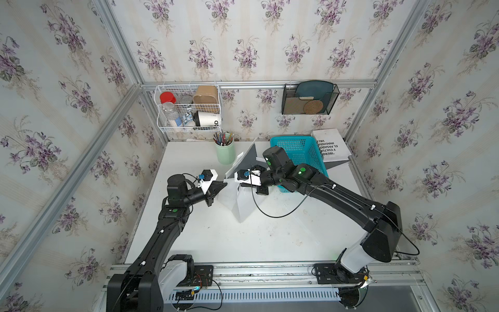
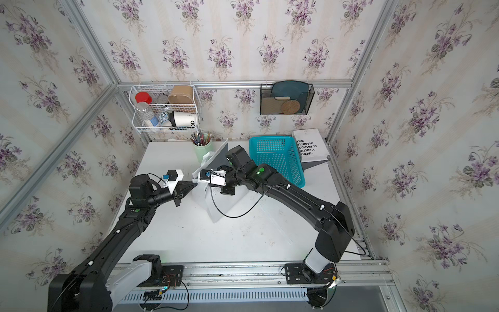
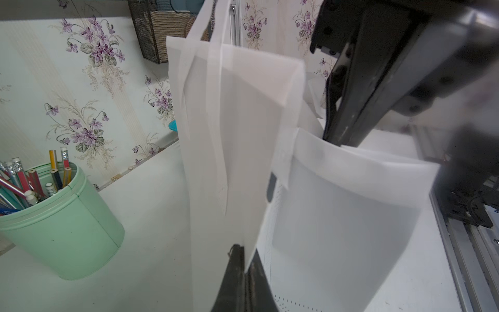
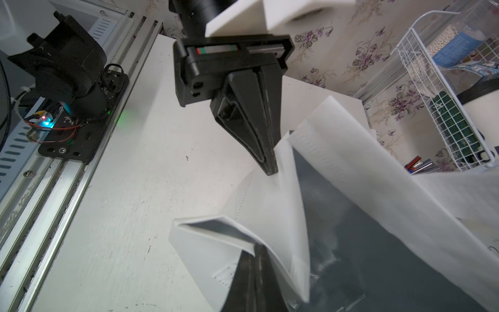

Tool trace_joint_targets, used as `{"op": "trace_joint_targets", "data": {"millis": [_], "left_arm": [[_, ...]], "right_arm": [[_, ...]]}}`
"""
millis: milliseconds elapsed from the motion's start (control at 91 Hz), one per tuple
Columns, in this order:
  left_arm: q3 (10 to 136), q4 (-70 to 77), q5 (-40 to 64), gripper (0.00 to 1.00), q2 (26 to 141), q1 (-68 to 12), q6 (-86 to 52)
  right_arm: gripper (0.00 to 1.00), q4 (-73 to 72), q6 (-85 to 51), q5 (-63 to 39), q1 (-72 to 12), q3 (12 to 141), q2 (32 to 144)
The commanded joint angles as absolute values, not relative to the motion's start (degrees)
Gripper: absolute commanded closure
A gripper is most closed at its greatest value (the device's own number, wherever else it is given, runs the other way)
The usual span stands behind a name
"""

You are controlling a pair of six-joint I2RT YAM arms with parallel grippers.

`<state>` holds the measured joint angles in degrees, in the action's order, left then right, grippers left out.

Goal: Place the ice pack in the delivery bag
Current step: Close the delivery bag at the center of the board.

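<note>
Both arms reach forward and bend inward, wrists facing each other. The left gripper [image 4: 271,168] is closed, pinching the bag [image 4: 351,216] by its edge. The right gripper [image 3: 334,141] is closed too, seemingly nipping the opposite rim.

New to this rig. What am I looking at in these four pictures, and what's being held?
The left arm and right arm, both black, stand at the near edge of a white table, each ending in a two-finger gripper. Two pictures look down from overhead cameras set side by side; the other two come from a camera on each wrist. Both grippers are shut on the rim of the white delivery bag: the left gripper pinches one edge, the right gripper another, showing its silver lining. Also on the table: a green cup of pencils, a turquoise basket and a book. No ice pack shows.
</note>
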<state>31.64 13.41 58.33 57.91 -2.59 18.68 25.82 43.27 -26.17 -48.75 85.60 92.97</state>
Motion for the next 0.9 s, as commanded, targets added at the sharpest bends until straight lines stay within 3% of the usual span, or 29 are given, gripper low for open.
{"op": "trace_joint_targets", "data": {"millis": [0,198,352,450,483,549,692,890], "left_arm": [[31.6,14.8,61.4,1.00,57.4,-2.5,18.2],[30.0,19.1,65.0,1.00,58.7,-2.9,14.2],[29.7,23.8,66.6,1.00,61.9,-3.8,11.3],[29.8,22.5,62.2,0.97,62.1,-3.5,11.7],[29.8,23.0,61.3,0.94,61.9,-3.4,11.5],[29.8,24.8,59.9,0.76,61.4,-3.4,9.2],[29.8,25.7,60.4,0.55,60.1,-3.4,6.2],[30.7,24.3,64.5,0.49,59.6,-3.4,1.2]], "right_arm": [[1.00,20.4,37.2,-25.6,-48.9,85.6,93.2],[1.00,13.4,24.5,-13.8,-49.9,88.7,98.1],[1.00,10.5,21.8,-13.5,-50.3,88.7,99.5],[1.00,9.7,22.4,-16.5,-50.4,86.5,98.8],[1.00,9.1,22.4,-17.5,-50.4,85.3,98.3],[1.00,8.2,22.5,-19.0,-50.4,83.4,97.3],[1.00,7.6,23.1,-20.5,-50.5,82.0,96.9],[1.00,7.2,22.9,-20.7,-50.6,82.6,97.7]]}}
